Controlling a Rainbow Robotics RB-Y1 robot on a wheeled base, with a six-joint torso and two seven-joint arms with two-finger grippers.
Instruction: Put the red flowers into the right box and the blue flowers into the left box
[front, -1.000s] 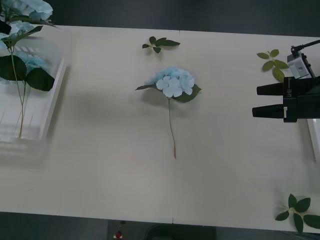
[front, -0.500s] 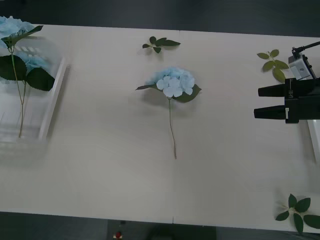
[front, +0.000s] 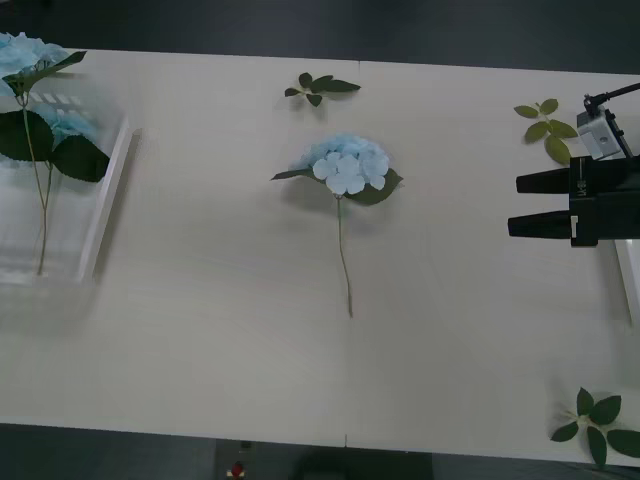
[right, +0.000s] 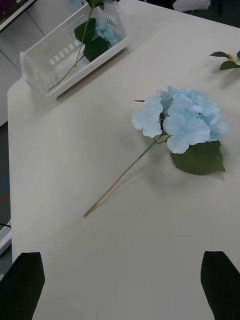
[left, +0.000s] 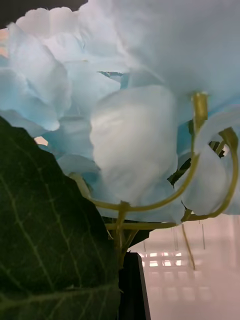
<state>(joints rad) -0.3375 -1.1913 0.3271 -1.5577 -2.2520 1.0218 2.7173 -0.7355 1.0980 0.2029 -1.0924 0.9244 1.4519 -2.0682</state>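
Observation:
One blue flower (front: 345, 165) lies in the middle of the table, stem toward me; in the right wrist view this blue flower (right: 180, 120) is well ahead of the fingers. My right gripper (front: 515, 205) hovers open and empty at the table's right, beside the right box (front: 628, 275). The left box (front: 105, 205) at the far left holds blue flowers (front: 28, 52). In the left wrist view pale petals (left: 130, 150) and a leaf press close to the camera, with one black finger (left: 132, 287) at the stem's fork. The red flowers are out of view.
Loose green leaf sprigs lie at the back centre (front: 320, 87), back right (front: 545, 125) and front right corner (front: 598, 425). The left box (right: 75, 50) shows far off in the right wrist view. Bare tabletop surrounds the middle flower.
The blue flower head over the left box has shifted left and down. The box has stayed where it was. My right gripper has barely moved.

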